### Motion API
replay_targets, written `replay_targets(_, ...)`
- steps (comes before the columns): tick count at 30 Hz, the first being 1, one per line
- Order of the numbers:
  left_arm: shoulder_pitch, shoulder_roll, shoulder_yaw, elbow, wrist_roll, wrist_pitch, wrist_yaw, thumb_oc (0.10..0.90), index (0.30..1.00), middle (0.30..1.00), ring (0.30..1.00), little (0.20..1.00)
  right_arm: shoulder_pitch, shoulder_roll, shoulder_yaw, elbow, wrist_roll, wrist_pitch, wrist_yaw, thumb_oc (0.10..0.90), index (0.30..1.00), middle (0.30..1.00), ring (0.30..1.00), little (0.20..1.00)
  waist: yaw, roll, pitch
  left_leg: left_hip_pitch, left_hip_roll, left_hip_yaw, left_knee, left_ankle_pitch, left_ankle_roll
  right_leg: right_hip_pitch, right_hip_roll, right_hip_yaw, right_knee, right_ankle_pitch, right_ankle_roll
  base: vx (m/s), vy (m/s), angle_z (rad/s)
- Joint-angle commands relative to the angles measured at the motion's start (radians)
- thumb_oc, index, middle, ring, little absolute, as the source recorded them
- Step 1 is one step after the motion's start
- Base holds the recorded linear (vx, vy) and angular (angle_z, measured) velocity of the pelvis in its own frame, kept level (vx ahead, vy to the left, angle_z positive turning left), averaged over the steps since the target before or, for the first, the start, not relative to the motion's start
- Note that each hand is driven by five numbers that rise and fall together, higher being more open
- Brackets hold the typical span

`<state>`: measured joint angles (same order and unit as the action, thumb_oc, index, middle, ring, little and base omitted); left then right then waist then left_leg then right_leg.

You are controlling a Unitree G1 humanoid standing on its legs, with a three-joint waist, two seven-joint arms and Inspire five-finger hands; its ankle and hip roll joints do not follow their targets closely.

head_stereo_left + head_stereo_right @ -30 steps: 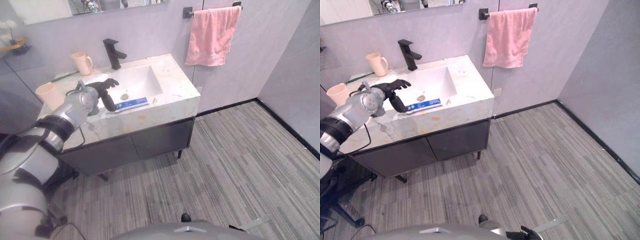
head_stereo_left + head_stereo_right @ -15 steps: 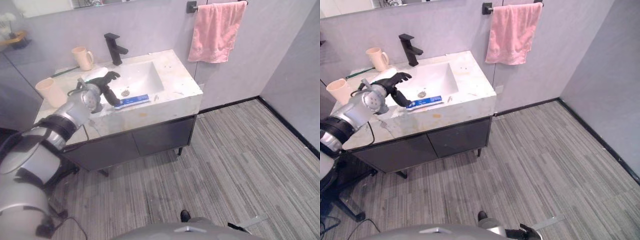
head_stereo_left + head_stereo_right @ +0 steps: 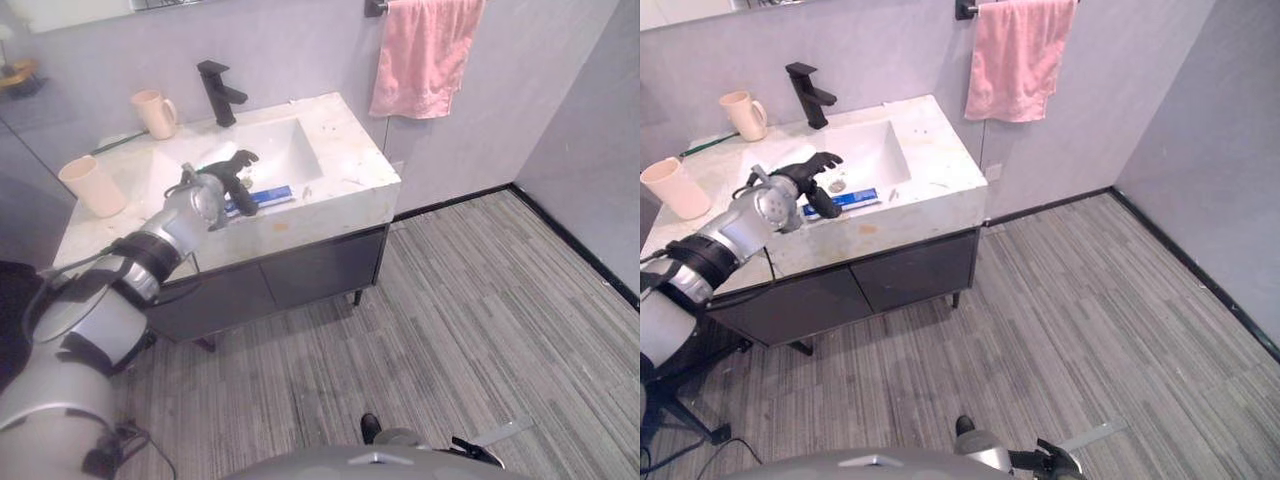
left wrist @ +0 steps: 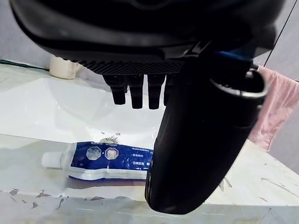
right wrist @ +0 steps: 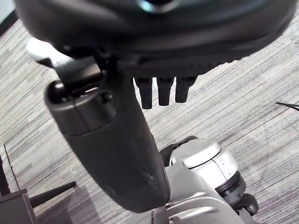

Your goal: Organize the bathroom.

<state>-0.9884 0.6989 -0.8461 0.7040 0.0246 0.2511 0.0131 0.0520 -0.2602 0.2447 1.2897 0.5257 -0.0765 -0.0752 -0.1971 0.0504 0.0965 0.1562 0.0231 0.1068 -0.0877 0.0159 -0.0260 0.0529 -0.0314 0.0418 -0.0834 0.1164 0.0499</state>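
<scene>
above toothpaste tube [image 4: 110, 161] — left hand [image 3: 232, 176]

countertop [image 3: 340, 170]: glossy marble | faucet [image 3: 214, 91]: matt black metal | towel [image 3: 425, 55]: pink cloth | floor [image 3: 480, 330]: wood-grain

Pale grey walls [image 3: 300, 50] meet in a corner at about 1 o'clock, edged by a dark skirting [image 3: 570, 245] along a grey striped plank floor [image 3: 480, 330]. At 10 o'clock a marble-topped vanity [image 3: 350, 165] with dark cabinet doors [image 3: 320, 270] stands against the back wall, under a mirror [image 3: 70, 10].
</scene>
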Motion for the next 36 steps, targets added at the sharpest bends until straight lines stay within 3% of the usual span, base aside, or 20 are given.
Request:
replay_targets(1, -0.164, 0.021, 0.102, 0.057, 0.083, 0.003, 0.050, 0.800, 0.900, 0.900, 0.900, 0.900, -0.025, -0.021, 0.009, 0.016, 0.021, -0.030, -0.007, 0.800, 0.900, 0.900, 0.900, 0.900, -0.001, -0.009, -0.012, -0.031, -0.066, 0.012, 0.074, -0.049, 0.093, 0.008, 0.007, -0.021, 0.107, -0.095, 0.019, 0.00, 0.000, 0.00)
replay_targets(12, -0.185, 0.050, 0.087, 0.077, 0.114, 0.002, 0.039, 0.800, 0.900, 0.900, 0.900, 0.900, -0.023, -0.030, 0.013, 0.010, 0.020, -0.028, -0.008, 0.800, 0.900, 0.900, 0.900, 0.900, 0.005, -0.011, -0.004, -0.047, -0.065, 0.005, 0.089, -0.045, 0.091, 0.002, 0.003, -0.029, 0.114, -0.100, 0.017, 0.00, 0.012, 0.01)
replay_targets(23, -0.234, 0.109, 0.043, 0.085, 0.127, -0.007, -0.088, 0.800, 0.900, 0.900, 0.900, 0.900, -0.023, -0.024, 0.007, 0.019, 0.047, -0.044, -0.001, 0.800, 0.900, 0.900, 0.900, 0.900, 0.023, -0.019, 0.007, -0.062, -0.072, -0.012, 0.094, -0.043, 0.095, -0.009, 0.000, -0.036, 0.116, -0.097, 0.021, 0.00, 0.001, 0.04)
replay_targets(36, -0.276, 0.135, 0.021, 0.124, 0.108, -0.036, -0.084, 0.800, 0.900, 0.900, 0.900, 0.900, -0.020, -0.029, 0.008, 0.024, 0.046, -0.057, 0.006, 0.800, 0.900, 0.900, 0.900, 0.900, 0.019, -0.017, 0.011, -0.066, -0.073, -0.005, 0.091, -0.038, 0.094, -0.014, 0.001, -0.027, 0.112, -0.089, 0.025, 0.00, 0.001, 0.00)
